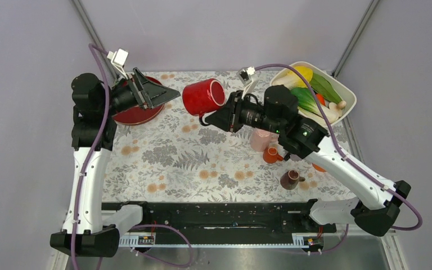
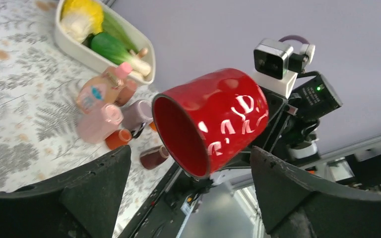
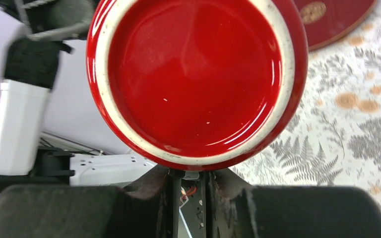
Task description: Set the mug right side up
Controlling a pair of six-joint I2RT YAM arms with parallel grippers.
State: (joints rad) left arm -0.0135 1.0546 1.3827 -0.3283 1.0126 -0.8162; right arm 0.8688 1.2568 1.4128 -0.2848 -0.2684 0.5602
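The right gripper (image 1: 209, 119) holds a glossy red ceramic mug (image 1: 202, 97) sideways mid-frame; the left gripper (image 1: 160, 94), upper left, gapes wide. The pale pink tapered mug (image 1: 260, 139) sits right of centre.

The top camera hangs above and behind the arms, looking down on the whole table (image 1: 163, 152). The left wrist camera looks out across the table between the left pincer (image 2: 189, 151) toward the red mug (image 2: 213, 119). The right wrist camera sits hard up against that mug's base. All three views catch it.
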